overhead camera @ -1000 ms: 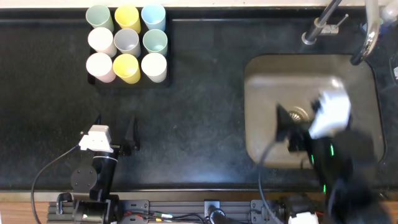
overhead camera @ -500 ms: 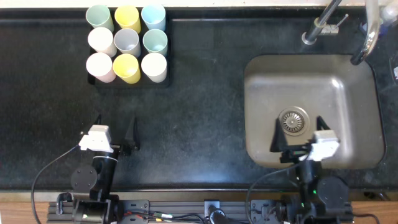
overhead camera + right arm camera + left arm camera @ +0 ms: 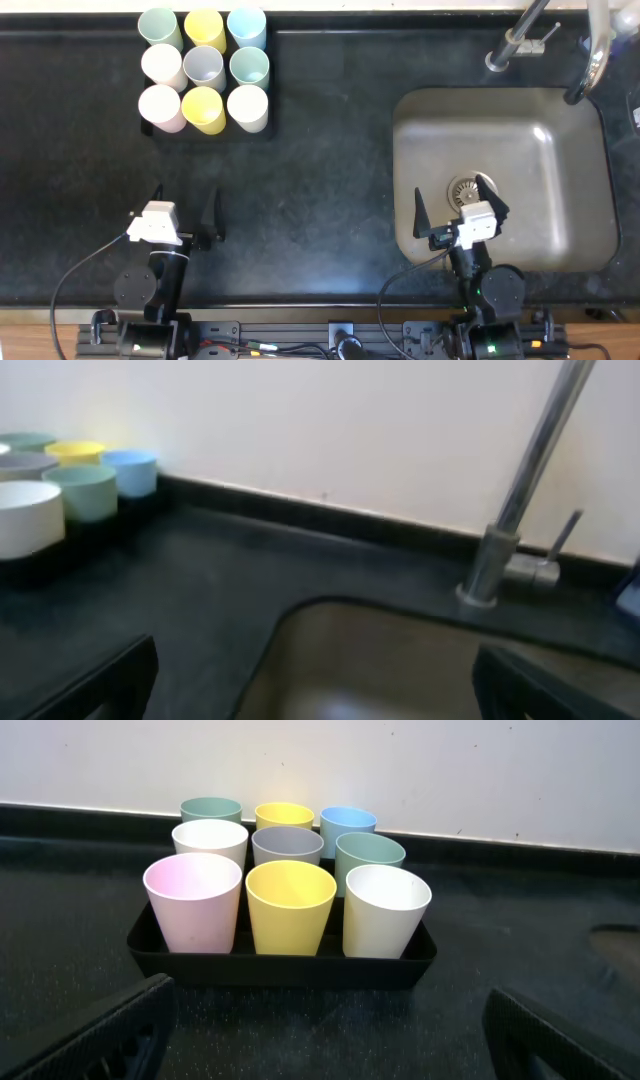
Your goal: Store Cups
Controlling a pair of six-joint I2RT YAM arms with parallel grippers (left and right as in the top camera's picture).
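Several pastel cups (image 3: 204, 68) stand upright in three rows in a black tray (image 3: 210, 137) at the counter's back left. In the left wrist view the cups (image 3: 290, 905) and the tray (image 3: 280, 968) sit straight ahead, a fair way off. My left gripper (image 3: 186, 204) hovers low near the counter's front edge, open, with nothing between its fingers (image 3: 110, 1030). My right gripper (image 3: 453, 205) is over the sink's front left part, also open and holding nothing. Its wrist view catches some cups (image 3: 85, 490) far off to the side.
A steel sink (image 3: 560, 150) fills the right side, with a drain (image 3: 468, 186) and a faucet (image 3: 520, 40) behind it. The faucet (image 3: 520, 490) rises against a white wall. Bare black counter (image 3: 320, 170) lies between tray and sink.
The right arm came down lower over the sink, then swung its gripper a little to the left. The left arm and the cups stayed put.
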